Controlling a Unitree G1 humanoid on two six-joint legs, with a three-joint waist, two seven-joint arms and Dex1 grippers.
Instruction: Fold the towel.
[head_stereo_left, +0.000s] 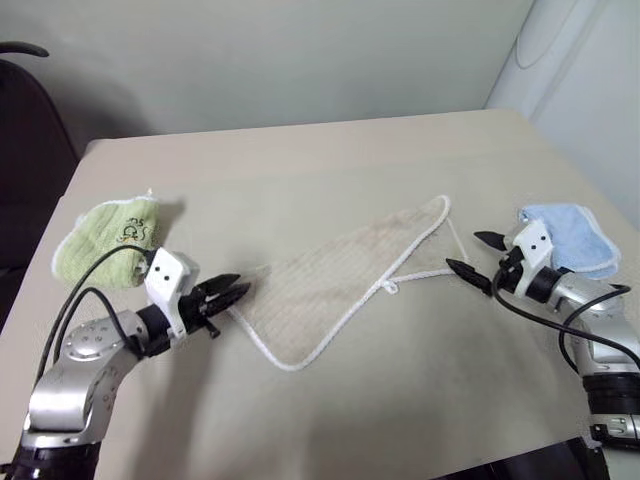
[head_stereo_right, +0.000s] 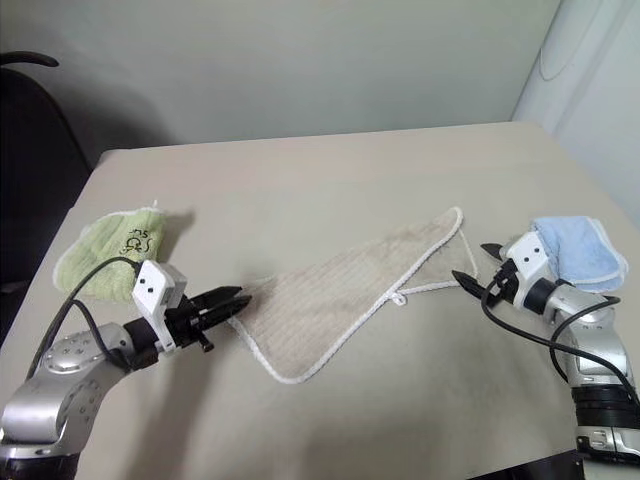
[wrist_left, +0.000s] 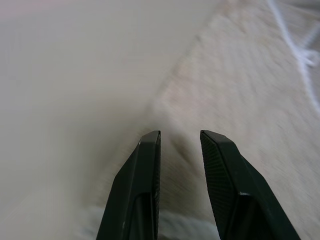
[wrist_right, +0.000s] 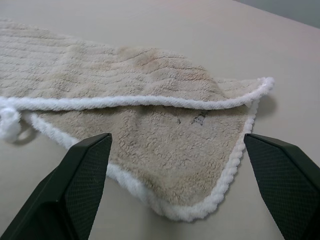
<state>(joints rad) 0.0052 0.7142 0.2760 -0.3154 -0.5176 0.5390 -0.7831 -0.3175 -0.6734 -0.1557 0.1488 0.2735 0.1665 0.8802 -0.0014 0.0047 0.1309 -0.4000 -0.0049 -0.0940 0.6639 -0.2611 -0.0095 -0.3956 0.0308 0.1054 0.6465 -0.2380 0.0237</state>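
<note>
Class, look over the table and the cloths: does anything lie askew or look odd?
Yes. The beige towel lies diagonally, folded unevenly into a rough triangle, so a lower layer's corded edge sticks out near the right claw. It also has brownish stains near its top corner.

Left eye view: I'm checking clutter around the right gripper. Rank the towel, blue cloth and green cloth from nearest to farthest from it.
From the right gripper:
1. Blue cloth, just behind it at the table's right edge.
2. Towel, table centre, hardly farther; too close to call.
3. Green cloth, far left.

Head stereo pair looks down over the table (head_stereo_left: 330, 420) — wrist cameras sit close, sharing the towel (wrist_right: 150, 145).
</note>
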